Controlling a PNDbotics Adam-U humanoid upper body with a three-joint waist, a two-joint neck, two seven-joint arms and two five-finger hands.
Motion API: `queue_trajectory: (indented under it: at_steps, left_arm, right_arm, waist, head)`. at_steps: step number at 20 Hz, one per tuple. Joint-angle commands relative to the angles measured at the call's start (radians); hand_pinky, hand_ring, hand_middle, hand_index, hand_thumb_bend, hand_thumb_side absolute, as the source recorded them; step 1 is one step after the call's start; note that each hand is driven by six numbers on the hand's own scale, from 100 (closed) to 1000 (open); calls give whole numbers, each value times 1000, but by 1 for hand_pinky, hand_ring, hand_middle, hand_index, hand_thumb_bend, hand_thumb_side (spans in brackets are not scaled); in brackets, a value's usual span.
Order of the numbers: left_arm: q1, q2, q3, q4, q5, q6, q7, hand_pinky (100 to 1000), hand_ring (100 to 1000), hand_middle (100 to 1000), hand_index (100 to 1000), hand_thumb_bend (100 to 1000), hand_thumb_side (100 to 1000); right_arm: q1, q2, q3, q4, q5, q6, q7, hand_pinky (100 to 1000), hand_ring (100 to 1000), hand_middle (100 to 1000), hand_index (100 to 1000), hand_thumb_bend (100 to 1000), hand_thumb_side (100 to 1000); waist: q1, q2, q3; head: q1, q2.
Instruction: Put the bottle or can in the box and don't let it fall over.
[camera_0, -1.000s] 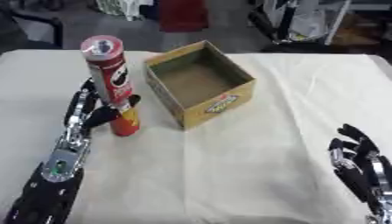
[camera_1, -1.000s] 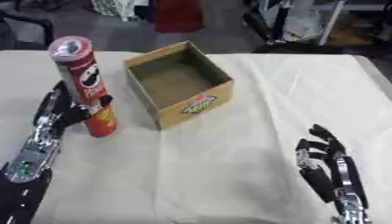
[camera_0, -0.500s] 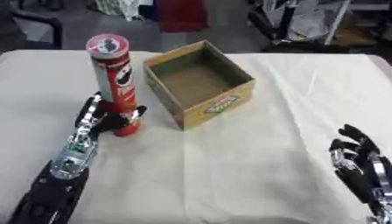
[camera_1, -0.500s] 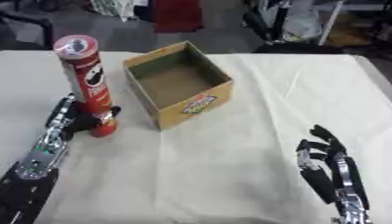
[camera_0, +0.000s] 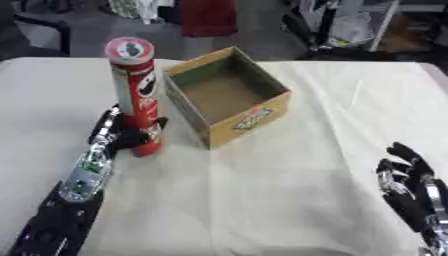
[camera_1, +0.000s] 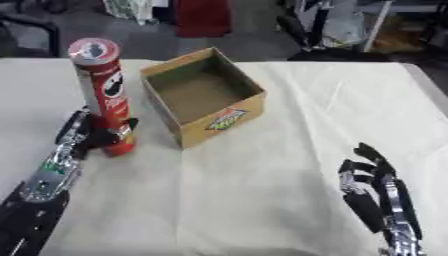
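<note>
Can first: tall red cardboard crisp can (camera_0: 136, 95) stands upright on the cloth-covered tabletop (camera_0: 289, 200), just left of the open yellow cardboard box (camera_0: 229, 95); left hand (camera_0: 122, 134) has its fingers curled round the can's base; likely light, stiff, top-heavy, so a higher hold seems safer; right hand (camera_1: 374, 192) idles open, well right of the box.
</note>
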Motion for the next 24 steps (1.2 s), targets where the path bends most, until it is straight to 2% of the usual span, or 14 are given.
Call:
queue_trajectory:
  at_steps: [1,5,11,13,14,15,16,17,18,19,21,24]
  left_arm:
    - [-61,45,-13,-44,27,-7,-5,1000,900,349,476,314,100]
    - [-179,71,-43,-21,33,-5,-18,1000,896,356,483,319,100]
    - [-402,44,-75,194,13,-32,-68,1000,899,369,496,340,100]
    - [-444,24,-77,275,-7,-49,-90,1000,904,387,514,376,100]
    - [-459,15,-74,316,-20,-57,-96,1000,906,397,525,446,100]
    - [-472,6,-71,356,-36,-65,-99,1000,906,403,529,467,100]
    - [-481,-1,-68,390,-55,-74,-99,1000,914,446,572,537,100]
    - [-488,-8,-67,419,-77,-84,-98,1000,919,464,592,575,141]
    - [-492,-15,-63,441,-92,-95,-96,1000,937,551,674,665,228]
    - [-495,-20,-64,459,-110,-106,-94,1000,947,594,707,716,275]
    - [-495,-25,-71,476,-155,-128,-95,1000,991,796,853,853,437]
    - [-484,-27,-75,477,-219,-156,-91,1000,1000,936,965,998,641]
  right_arm:
    - [-12,-14,3,-10,-4,-4,5,690,773,839,921,100,559]
    - [-11,-14,10,-9,-5,-5,11,690,773,838,921,100,559]
    - [-17,-8,29,-8,-13,-10,30,690,773,838,921,100,559]
    - [-21,-5,35,-8,-15,-12,35,690,773,838,921,100,558]
    - [-24,-3,37,-8,-16,-12,38,690,773,838,921,100,557]
    - [-26,-1,39,-9,-18,-13,40,690,773,838,921,100,557]
    - [-28,0,40,-9,-19,-13,41,690,773,838,921,100,556]
    - [-29,1,40,-9,-20,-13,42,690,773,837,921,100,556]
    - [-30,1,40,-9,-20,-13,42,690,773,837,921,100,557]
    - [-30,1,40,-9,-21,-13,42,690,773,837,921,100,557]
    - [-31,2,41,-9,-21,-14,44,690,773,837,921,100,557]
    - [-30,2,39,-9,-20,-14,43,690,773,837,921,100,556]
  waist:
    - [1,-13,-4]
    - [0,-16,-18]
    - [-7,-19,-60]
    - [-9,-18,-73]
    - [-11,-17,-79]
    - [-12,-17,-84]
    - [-13,-17,-88]
    - [-13,-17,-90]
    - [-13,-17,-92]
    - [-13,-17,-92]
    - [-13,-17,-92]
    - [-14,-17,-89]
  head:
    - [7,-6]
    - [19,-4]
    - [54,-6]
    - [64,-7]
    - [67,-7]
    - [69,-8]
    - [70,-9]
    - [72,-10]
    - [72,-10]
    - [73,-11]
    - [72,-11]
    - [69,-11]
